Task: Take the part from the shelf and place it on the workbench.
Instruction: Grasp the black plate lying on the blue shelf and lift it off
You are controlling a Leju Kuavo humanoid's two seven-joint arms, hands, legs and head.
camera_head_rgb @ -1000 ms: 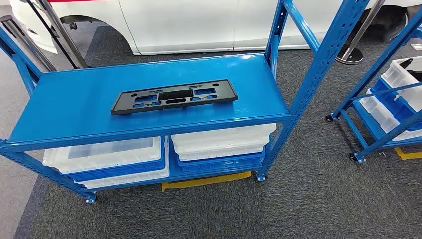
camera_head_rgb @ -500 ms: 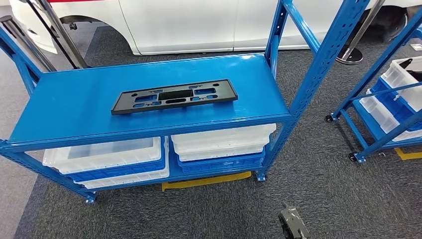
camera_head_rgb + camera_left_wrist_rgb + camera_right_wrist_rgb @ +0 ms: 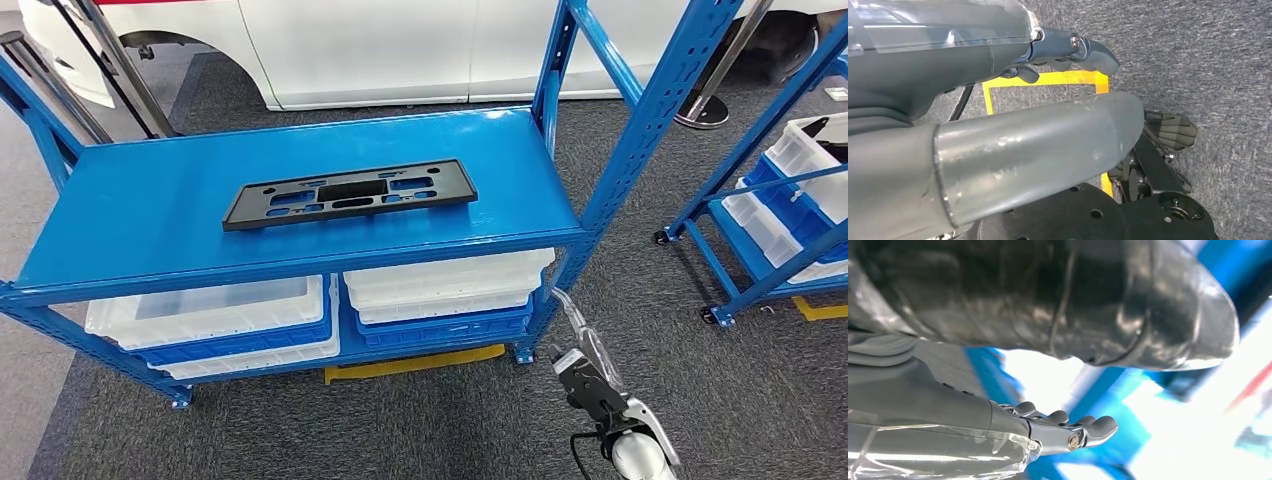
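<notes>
Blue shelf [image 3: 150,215], part [image 3: 349,193] unmoved, right hand [image 3: 590,385] risen

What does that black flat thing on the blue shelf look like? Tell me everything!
The black part is a long, thin, flat plate, plastic by the look of it, with a large rectangular recess in the middle and smaller cut-outs and holes along it. It lies flat, slightly slanted, mid-way across the blue shelf. Nothing else touches it.

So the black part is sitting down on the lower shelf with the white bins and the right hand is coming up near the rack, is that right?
Not quite. The head view shows the black part lying flat on the blue top shelf, above the white bins. The rest holds: the right hand is near the rack's front right post.
</notes>
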